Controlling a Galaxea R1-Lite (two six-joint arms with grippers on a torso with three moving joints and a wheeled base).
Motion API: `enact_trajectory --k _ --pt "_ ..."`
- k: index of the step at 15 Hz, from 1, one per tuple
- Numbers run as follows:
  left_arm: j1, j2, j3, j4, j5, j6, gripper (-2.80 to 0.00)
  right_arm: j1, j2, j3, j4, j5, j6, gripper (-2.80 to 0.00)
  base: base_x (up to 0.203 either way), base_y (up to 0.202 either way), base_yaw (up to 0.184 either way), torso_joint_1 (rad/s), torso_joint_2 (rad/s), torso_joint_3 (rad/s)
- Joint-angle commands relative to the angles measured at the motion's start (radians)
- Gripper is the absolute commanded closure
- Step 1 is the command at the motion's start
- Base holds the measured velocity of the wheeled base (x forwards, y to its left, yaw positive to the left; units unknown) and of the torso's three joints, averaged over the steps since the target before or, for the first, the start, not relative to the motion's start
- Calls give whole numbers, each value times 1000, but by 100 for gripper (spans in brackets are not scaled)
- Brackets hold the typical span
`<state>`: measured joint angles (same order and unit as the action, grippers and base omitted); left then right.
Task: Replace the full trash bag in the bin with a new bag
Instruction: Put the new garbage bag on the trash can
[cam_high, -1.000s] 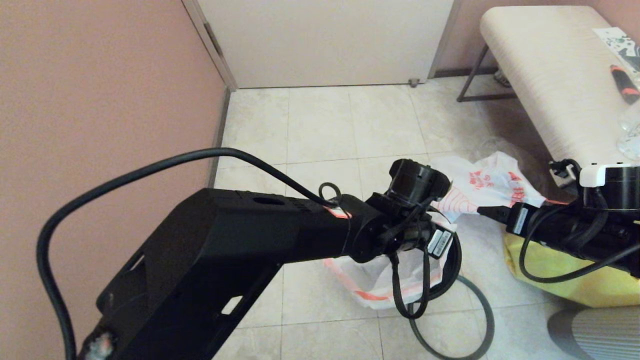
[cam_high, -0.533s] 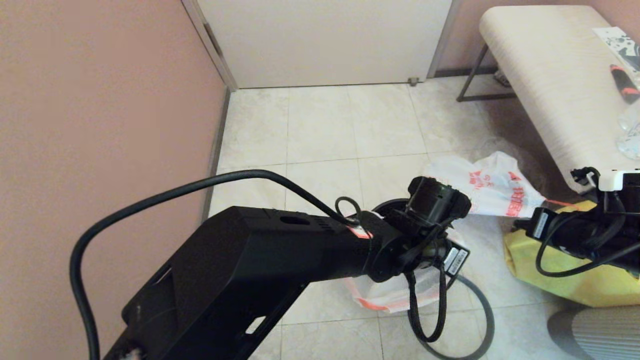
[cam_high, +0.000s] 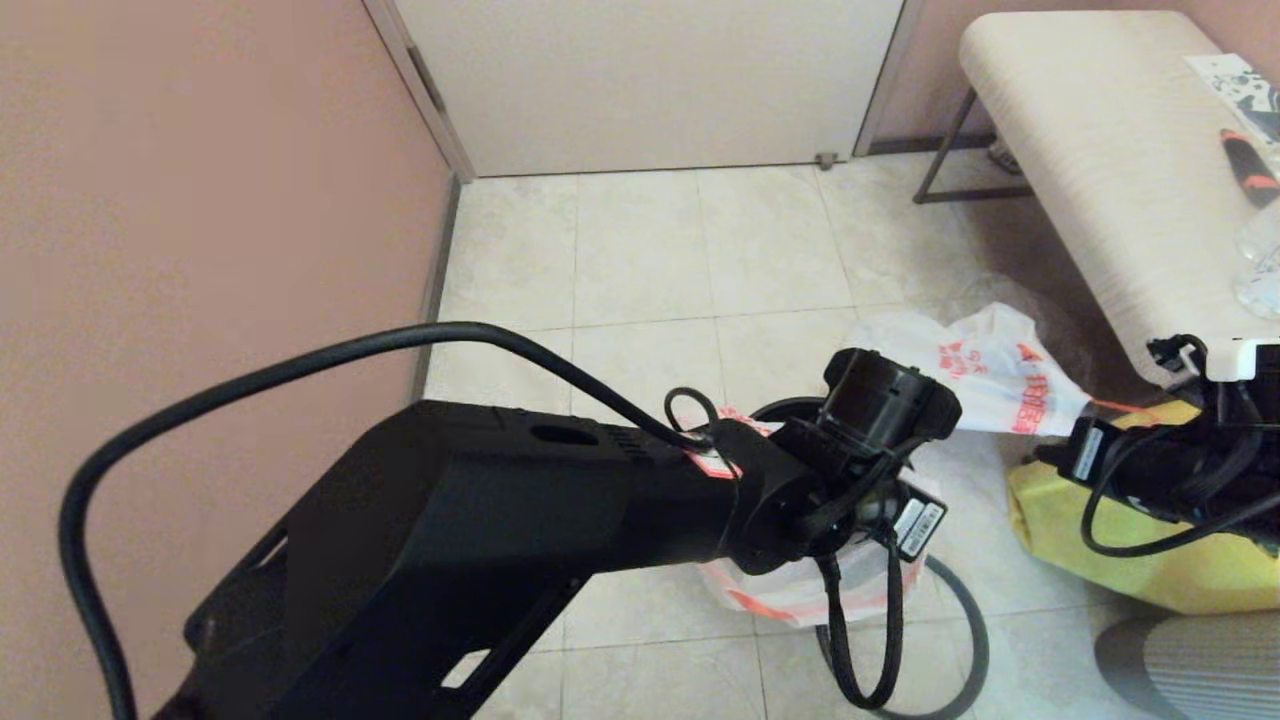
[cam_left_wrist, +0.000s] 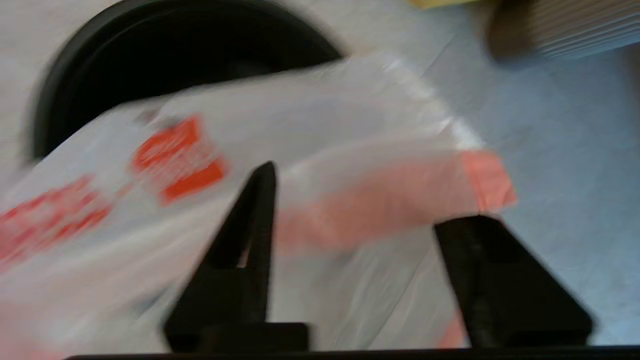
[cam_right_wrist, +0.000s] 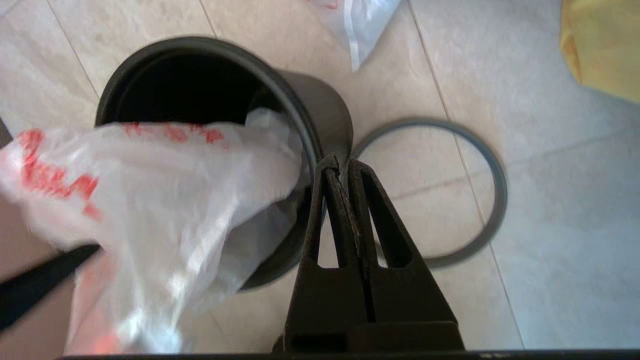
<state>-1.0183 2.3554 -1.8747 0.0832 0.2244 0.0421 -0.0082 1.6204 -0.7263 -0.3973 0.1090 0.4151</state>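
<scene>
Plainly, we went view by view.

Head view: the left arm hid most of the bin (cam_high: 775, 408); the new bag (cam_high: 800, 590) spilled onto the floor below the wrist, a second printed bag (cam_high: 975, 370) lay further off near the yellow bag (cam_high: 1130, 560), and the grey hoop (cam_high: 965, 620) lay on the tiles.

Left wrist view: the left hand (cam_left_wrist: 370, 195) stood with fingers apart, the new bag (cam_left_wrist: 310, 150) loose between them, gripped by nothing we could see; the bin (cam_left_wrist: 165, 55) sat beyond.

Right wrist view: the right hand (cam_right_wrist: 342, 167) was pressed together at the bin (cam_right_wrist: 225, 90) rim, seemingly pinching no film; the hoop (cam_right_wrist: 492, 200) lay just beside the bin.

Risk: we judged that the draped bag (cam_right_wrist: 165, 190) could slide off the rim, since neither side looked held.

Second risk: a pull by the right hand might tip the light bin.
</scene>
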Motion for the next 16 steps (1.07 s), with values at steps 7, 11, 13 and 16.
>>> enact_trajectory --k 7,11,13,16 --pt "-3 -268 344 -2 136 -16 -280 226 -94 -65 223 -155 -2 0 0 0 0 0 0 0" --pt "8 -412 493 -16 168 -80 -280 422 -100 -30 255 -321 -2 -280 0 0 0 0 0 0" --pt "39 -457 608 -22 174 -121 -280 523 -102 5 257 -400 -2 -280 0 0 0 0 0 0" --pt "77 -484 729 -42 184 -238 -280 604 -96 70 251 -439 3 -280 0 0 0 0 0 0"
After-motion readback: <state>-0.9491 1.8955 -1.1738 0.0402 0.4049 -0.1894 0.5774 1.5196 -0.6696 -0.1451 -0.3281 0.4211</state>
